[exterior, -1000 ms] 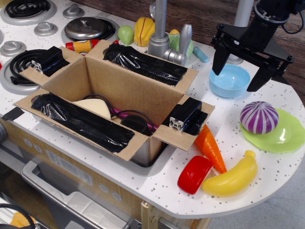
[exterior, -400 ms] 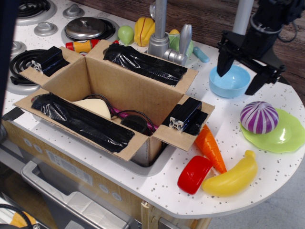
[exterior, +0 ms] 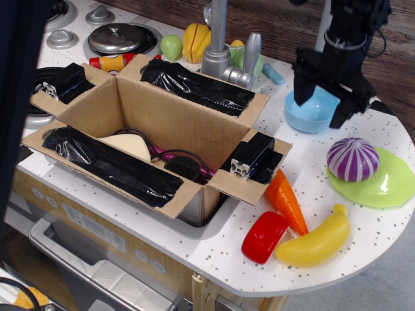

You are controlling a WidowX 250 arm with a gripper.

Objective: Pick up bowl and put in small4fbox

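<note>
The light-blue bowl (exterior: 311,111) sits upright on the white speckled counter, right of the faucet. My black gripper (exterior: 320,103) hangs right over it, open, with one finger (exterior: 302,87) at the bowl's left inside and the other finger (exterior: 343,111) by its right rim. The fingers straddle the bowl and are not closed on it. The small4fbox (exterior: 155,136), a large brown cardboard box with four taped flaps, stands open in the sink at the left, with some items inside.
A purple striped ball (exterior: 352,159) rests on a lime-green plate (exterior: 382,184) at the right. A carrot (exterior: 286,199), red block (exterior: 264,236) and yellow banana (exterior: 316,242) lie in front. The faucet (exterior: 220,45) stands behind the box. A dark blurred shape (exterior: 16,97) covers the left edge.
My gripper has dropped lower onto the bowl and its fingers have stayed open. A dark blurred shape has grown in along the left edge.
</note>
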